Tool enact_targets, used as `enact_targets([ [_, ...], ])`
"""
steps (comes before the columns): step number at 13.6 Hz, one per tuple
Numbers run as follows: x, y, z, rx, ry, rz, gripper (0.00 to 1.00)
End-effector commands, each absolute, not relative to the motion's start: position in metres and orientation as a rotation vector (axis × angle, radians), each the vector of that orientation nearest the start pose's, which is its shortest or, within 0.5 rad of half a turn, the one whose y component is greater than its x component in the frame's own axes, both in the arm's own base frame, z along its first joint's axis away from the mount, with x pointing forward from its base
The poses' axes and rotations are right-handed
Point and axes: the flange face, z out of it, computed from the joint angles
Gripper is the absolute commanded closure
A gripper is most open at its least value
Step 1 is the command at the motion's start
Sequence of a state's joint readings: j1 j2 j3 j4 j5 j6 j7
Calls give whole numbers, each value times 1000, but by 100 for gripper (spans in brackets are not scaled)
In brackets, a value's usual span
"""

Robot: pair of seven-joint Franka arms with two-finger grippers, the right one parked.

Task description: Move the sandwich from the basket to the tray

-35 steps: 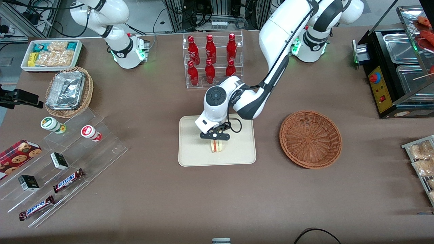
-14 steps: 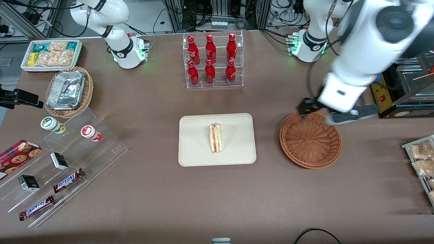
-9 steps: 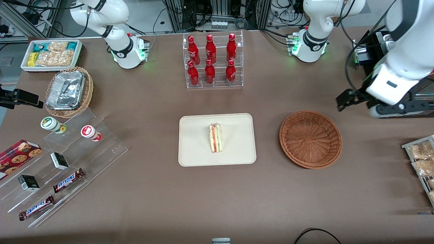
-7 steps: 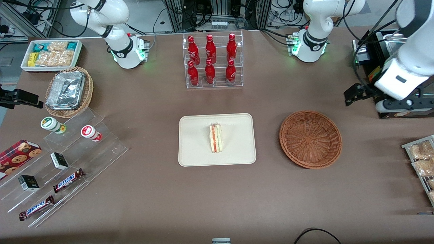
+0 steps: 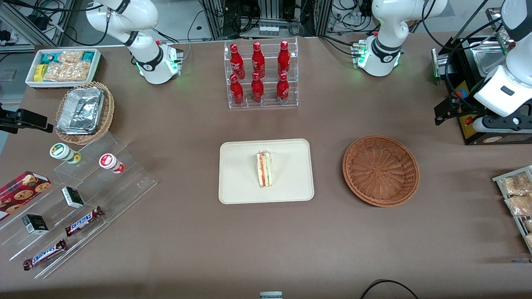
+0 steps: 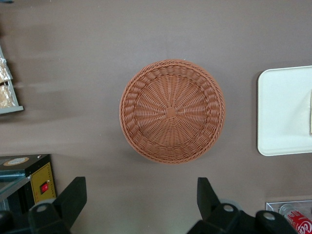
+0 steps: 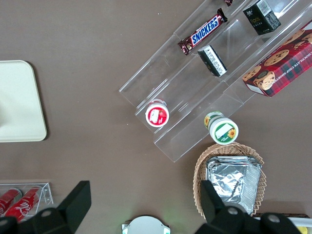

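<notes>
— Standing farther back than the flat cream tray (image 5: 245,182): a clear rack of red bottles (image 5: 259,74).
— The layered sandwich (image 5: 264,169) lies on it; woven basket (image 5: 380,170) beside; gripper (image 5: 465,118) spread wide, holding nothing, above the basket.

Matt cloth, woven wicker, glossy plastic

The basket (image 5: 380,170) is showing rough reddish-brown wicker on the matt brown tablecloth (image 5: 187,249); beside it the tray (image 5: 237,191) is looking smooth and matt, while the gripper (image 6: 141,204), open above the basket, is showing black plastic fingers (image 6: 73,197).
</notes>
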State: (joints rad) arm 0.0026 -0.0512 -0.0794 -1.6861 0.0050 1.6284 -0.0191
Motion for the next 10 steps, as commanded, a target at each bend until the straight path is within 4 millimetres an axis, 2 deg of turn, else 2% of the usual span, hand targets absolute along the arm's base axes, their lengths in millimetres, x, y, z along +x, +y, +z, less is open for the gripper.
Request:
enact_targets([
  [1, 553, -42, 611, -3121, 104, -13, 0],
  [5, 555, -31, 623, -3126, 73, -68, 0],
  [7, 563, -29, 624, -3124, 61, -66, 0],
  [10, 563, -21, 623, -3133, 39, -60, 0],
])
